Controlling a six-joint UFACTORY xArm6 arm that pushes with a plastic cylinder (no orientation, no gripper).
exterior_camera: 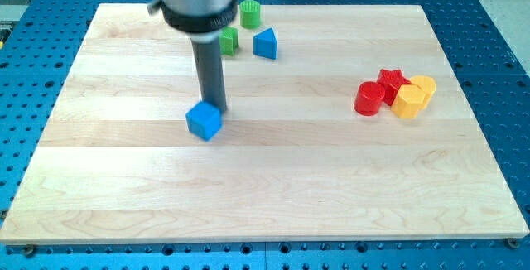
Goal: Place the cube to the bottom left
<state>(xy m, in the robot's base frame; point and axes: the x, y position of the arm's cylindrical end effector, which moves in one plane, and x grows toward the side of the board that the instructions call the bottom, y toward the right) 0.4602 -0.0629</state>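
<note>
Nearest, the blue cube (204,122) sits left of the board's (273,204) centre, and my tip (216,107) touches its far right edge, placed there to push it toward the near left corner; I have no jaws, only this rod. Farther right cluster the red cylinder (369,98), red star (393,79) and yellow blocks (412,96). Farthest lie the blue wedge (265,44) and two green blocks (229,40), well clear of that path.
</note>
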